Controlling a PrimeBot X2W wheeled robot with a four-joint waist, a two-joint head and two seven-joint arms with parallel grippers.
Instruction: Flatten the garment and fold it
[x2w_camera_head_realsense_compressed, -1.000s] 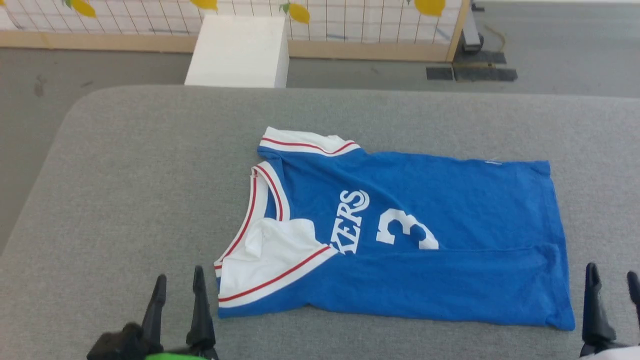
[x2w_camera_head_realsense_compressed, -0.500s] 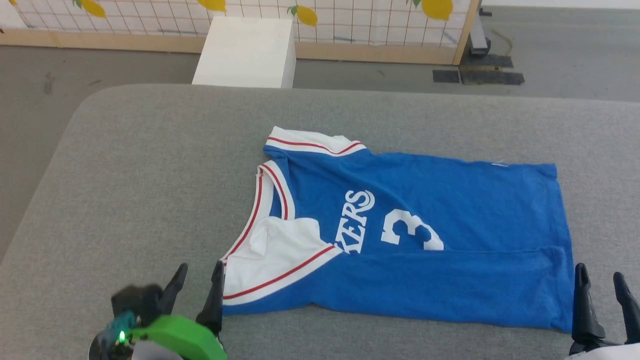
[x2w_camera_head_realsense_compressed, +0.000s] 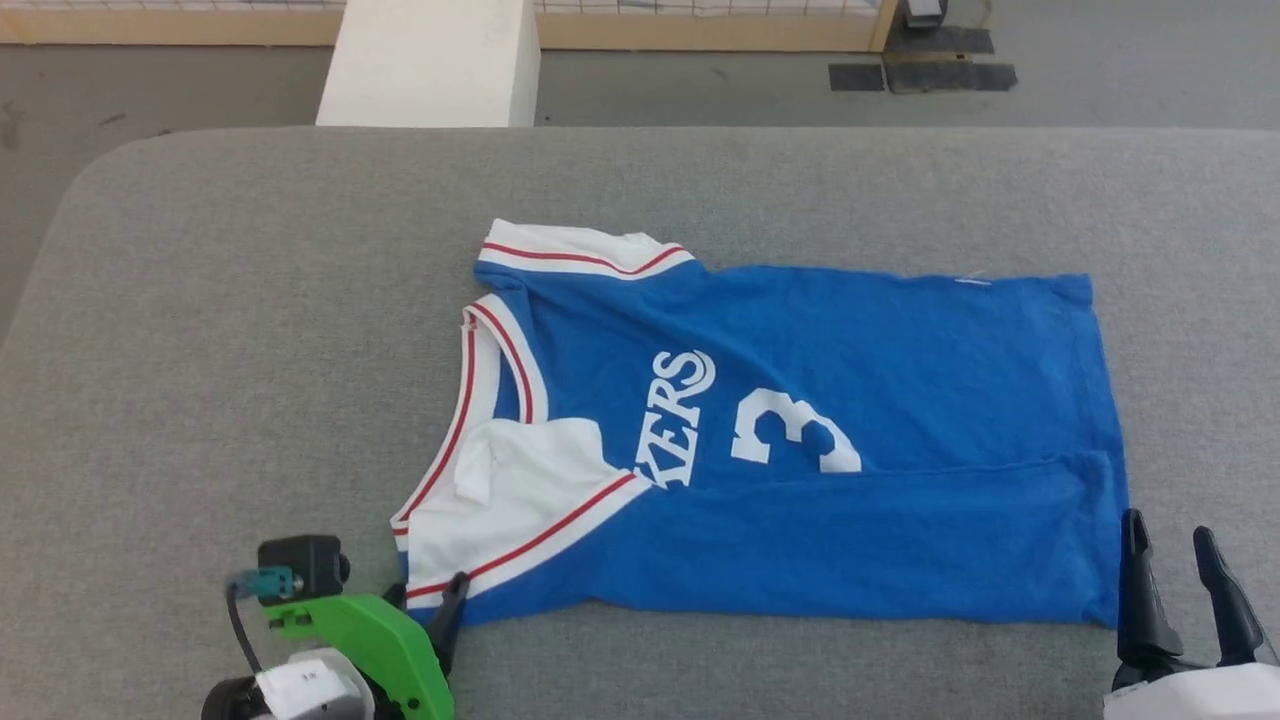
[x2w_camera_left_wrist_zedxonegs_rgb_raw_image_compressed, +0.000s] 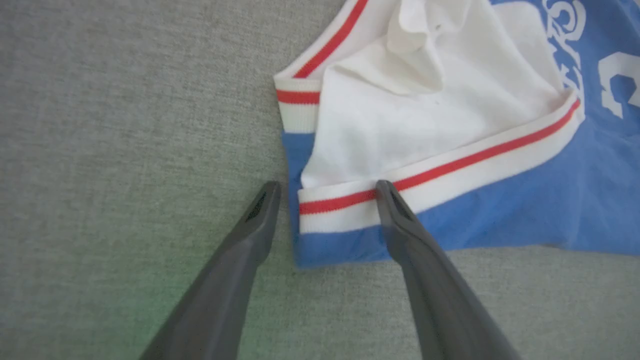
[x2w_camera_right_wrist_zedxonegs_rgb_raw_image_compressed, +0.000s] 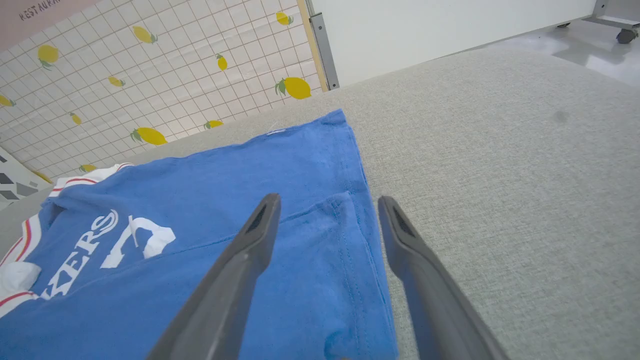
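The garment (x2w_camera_head_realsense_compressed: 800, 450) lies on the grey table, collar to the left and hem to the right, its near long side folded up over part of the lettering and number. A white sleeve with red trim (x2w_camera_left_wrist_zedxonegs_rgb_raw_image_compressed: 425, 115) lies folded onto the chest. My left gripper (x2w_camera_head_realsense_compressed: 428, 590) is open at the near-left corner. In the left wrist view, this gripper (x2w_camera_left_wrist_zedxonegs_rgb_raw_image_compressed: 326, 187) has one finger on the bare table and the other over the striped trim. My right gripper (x2w_camera_head_realsense_compressed: 1167, 525) is open at the near-right hem corner. The right wrist view shows this gripper (x2w_camera_right_wrist_zedxonegs_rgb_raw_image_compressed: 328, 199) straddling the blue hem edge (x2w_camera_right_wrist_zedxonegs_rgb_raw_image_compressed: 360, 210).
The padded grey table (x2w_camera_head_realsense_compressed: 250, 350) has rounded far corners and wide bare cloth left of the jersey. Beyond its far edge stand a white box (x2w_camera_head_realsense_compressed: 430, 60), a wood-framed panel and dark floor mats (x2w_camera_head_realsense_compressed: 920, 75). A lemon-patterned tile screen (x2w_camera_right_wrist_zedxonegs_rgb_raw_image_compressed: 150, 75) stands behind.
The head camera has tipped down, shifting the whole picture. My left gripper has come down to the sleeve corner. My right gripper has edged in toward the hem corner.
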